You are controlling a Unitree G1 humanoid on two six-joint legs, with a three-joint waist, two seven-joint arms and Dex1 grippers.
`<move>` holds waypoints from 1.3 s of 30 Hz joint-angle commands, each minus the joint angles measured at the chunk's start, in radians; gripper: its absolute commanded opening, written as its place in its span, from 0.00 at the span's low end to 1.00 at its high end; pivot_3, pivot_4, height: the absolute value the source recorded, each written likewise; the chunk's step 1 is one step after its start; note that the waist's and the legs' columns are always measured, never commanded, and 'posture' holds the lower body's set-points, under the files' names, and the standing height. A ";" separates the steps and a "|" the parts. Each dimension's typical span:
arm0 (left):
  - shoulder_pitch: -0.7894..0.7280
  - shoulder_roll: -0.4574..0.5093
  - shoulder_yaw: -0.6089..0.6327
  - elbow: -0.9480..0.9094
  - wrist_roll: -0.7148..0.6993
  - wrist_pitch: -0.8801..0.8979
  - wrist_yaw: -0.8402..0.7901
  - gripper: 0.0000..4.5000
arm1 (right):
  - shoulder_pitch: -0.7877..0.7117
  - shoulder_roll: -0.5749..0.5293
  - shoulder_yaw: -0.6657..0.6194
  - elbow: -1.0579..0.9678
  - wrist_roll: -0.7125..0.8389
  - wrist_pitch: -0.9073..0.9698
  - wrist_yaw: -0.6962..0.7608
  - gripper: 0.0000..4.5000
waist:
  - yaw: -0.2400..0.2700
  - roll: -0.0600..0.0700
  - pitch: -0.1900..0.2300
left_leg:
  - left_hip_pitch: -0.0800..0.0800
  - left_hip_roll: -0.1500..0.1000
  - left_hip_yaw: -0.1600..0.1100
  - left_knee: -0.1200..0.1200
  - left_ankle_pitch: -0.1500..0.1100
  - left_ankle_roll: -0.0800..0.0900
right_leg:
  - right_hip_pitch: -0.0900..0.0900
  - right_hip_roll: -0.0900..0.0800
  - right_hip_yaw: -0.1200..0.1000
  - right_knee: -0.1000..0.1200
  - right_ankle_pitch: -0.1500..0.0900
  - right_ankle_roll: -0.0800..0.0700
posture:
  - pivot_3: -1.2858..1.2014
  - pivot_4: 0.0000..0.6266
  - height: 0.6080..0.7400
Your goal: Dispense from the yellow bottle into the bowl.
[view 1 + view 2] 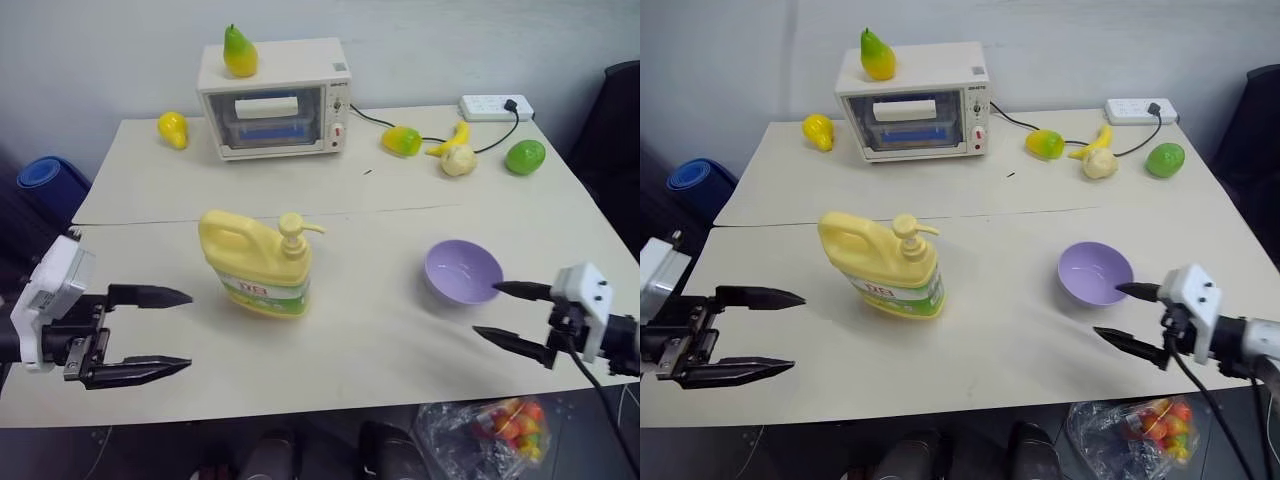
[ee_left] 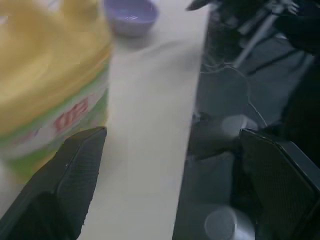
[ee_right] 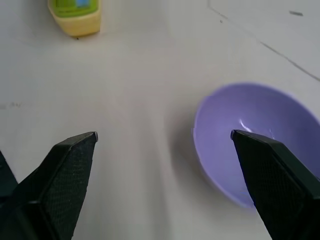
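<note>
Grippers both empty, fingers spread wide. Left gripper (image 1: 165,333) hovers at near left, pointing right toward the yellow bottle (image 1: 258,264), not touching it. Right gripper (image 1: 497,313) sits at near right, far finger tip just over the near rim of the bowl (image 1: 462,271). Bottle stands upright at table (image 1: 370,340) centre, pump nozzle toward the bowl; bowl lies right of it, well apart. Toaster oven (image 1: 274,98) stands at the far edge.
</note>
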 commanded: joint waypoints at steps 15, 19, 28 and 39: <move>-0.114 -0.009 -0.088 -0.074 0.004 -0.015 0.048 1.00 | -0.208 0.119 0.215 0.301 -0.227 -0.169 -0.087 0.72 | -0.002 0.001 0.000 | 0.000 0.004 0.003 0.003 -0.002 -0.001 | -0.001 0.012 0.004 0.002 0.000 -0.001 | 0.52 0.24 1.00; -0.126 -0.016 -0.095 -0.069 0.003 -0.017 0.054 1.00 | -0.224 0.142 0.225 0.355 -0.250 -0.207 -0.095 0.39 | -0.002 0.001 0.000 | 0.000 0.004 0.004 0.005 -0.002 -0.001 | -0.001 0.012 0.006 0.002 0.001 -0.001 | 0.52 0.24 1.00; -0.178 -0.022 -0.135 -0.041 0.010 -0.029 0.064 1.00 | -0.263 0.177 0.254 0.436 -0.303 -0.260 -0.102 0.17 | -0.003 0.001 0.000 | 0.000 0.004 0.005 0.008 -0.002 -0.001 | -0.002 0.012 0.008 0.004 0.001 -0.002 | 0.52 0.24 1.00; -0.206 -0.034 -0.150 -0.028 0.017 -0.030 0.064 1.00 | -0.315 0.179 0.266 0.507 -0.349 -0.315 -0.107 0.59 | -0.004 0.001 0.000 | 0.000 0.005 0.005 0.007 -0.002 -0.001 | -0.003 0.012 0.008 0.007 0.001 -0.002 | 0.52 0.24 1.00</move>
